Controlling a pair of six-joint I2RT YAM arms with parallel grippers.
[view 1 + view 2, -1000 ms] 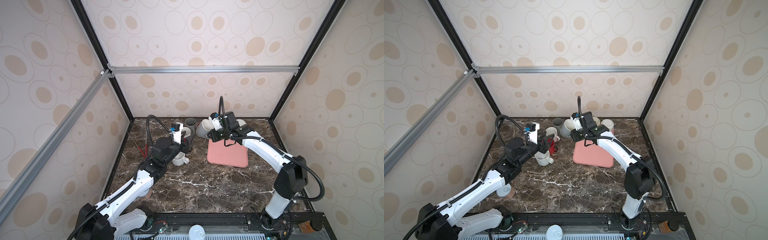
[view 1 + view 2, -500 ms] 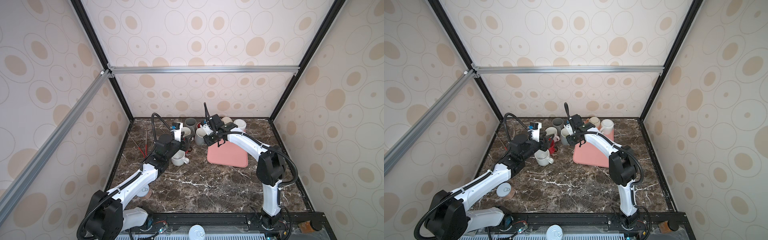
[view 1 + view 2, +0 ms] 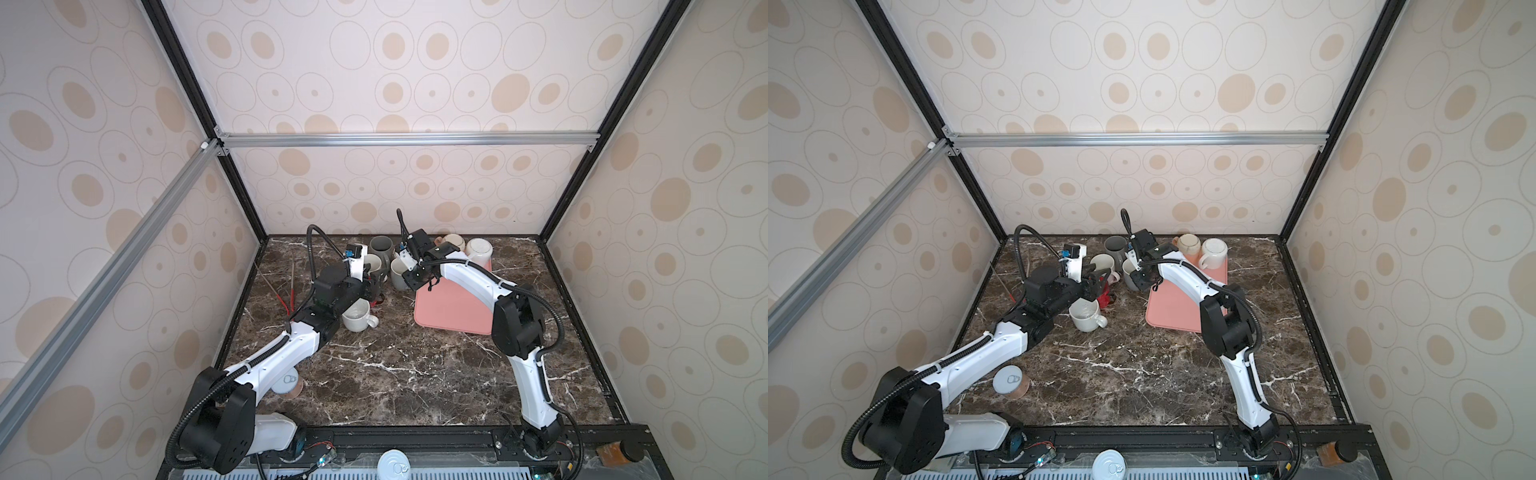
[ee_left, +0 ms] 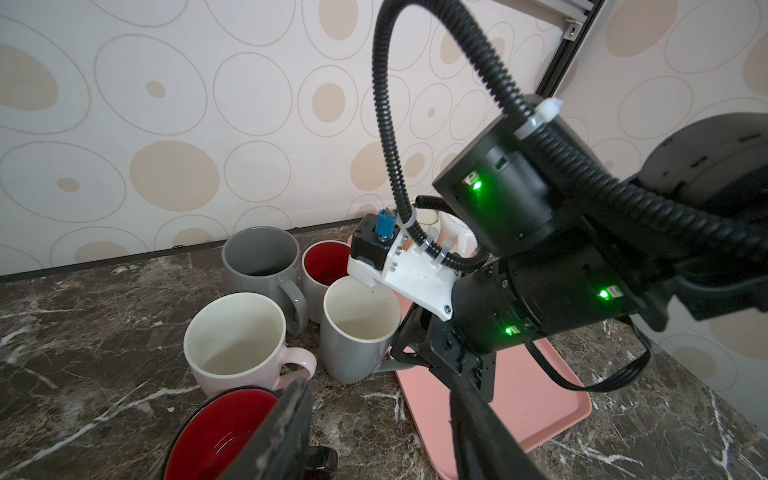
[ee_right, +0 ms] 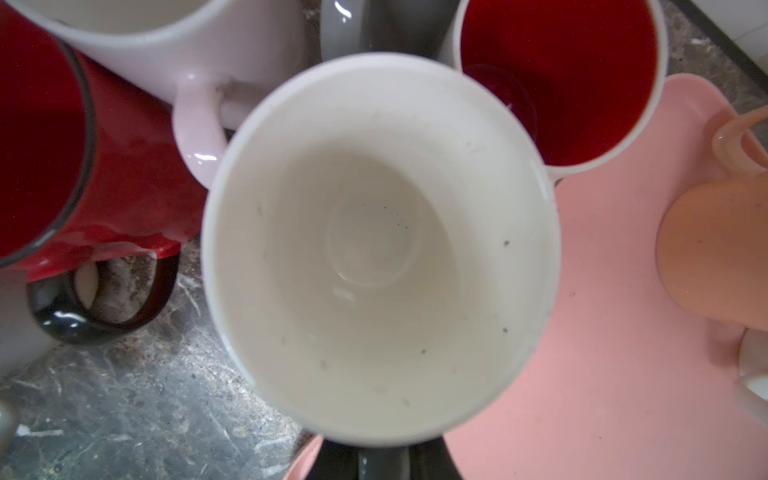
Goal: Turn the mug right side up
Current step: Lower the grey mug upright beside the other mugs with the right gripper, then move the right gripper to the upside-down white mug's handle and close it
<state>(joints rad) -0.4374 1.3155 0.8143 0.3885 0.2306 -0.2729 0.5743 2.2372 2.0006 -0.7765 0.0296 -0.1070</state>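
Presently listed, with risks first.

**Item in hand**
- Grey mug point(image 4: 357, 332): white inside, mouth up. It sits just off the left edge of the pink tray point(image 4: 540, 399), toward the back, with its base on or barely above the surface point(image 3: 395, 374) (contact cannot be told).
- Right gripper point(image 4: 411, 353): pressed together on the mug's handle.
- Left gripper point(image 3: 1098, 280): spread, pinching nothing, hovering over the red mug point(image 4: 220, 432).

**Risks, as judged**
- If the mug is let go while tilted, or with its base partly on the tray's lip, it may rock and tip over.
- If a finger catches in the handle loop on the way out, the mug may drag or spin into its neighbours.
- If it drifts sideways, it may knock the red-lined mug point(image 4: 326, 266) just behind it, or the pale pink mug point(image 4: 237, 336) close beside it.

**Surroundings**
- Tall grey mug point(image 4: 259, 266): at the back of the cluster.
- Cream mug point(image 3: 1086, 316): upright by the left arm, right beside the red mug.
- Peach mug point(image 3: 1188, 244) and white mug point(image 3: 1214, 251): both mouth down at the tray's far end.
- Tin can point(image 3: 1009, 380) and sticks point(image 3: 291, 282): well apart, no obstacle.
- The left gripper crowds the cluster's near side, so the clearer way out looks to be back over the tray.
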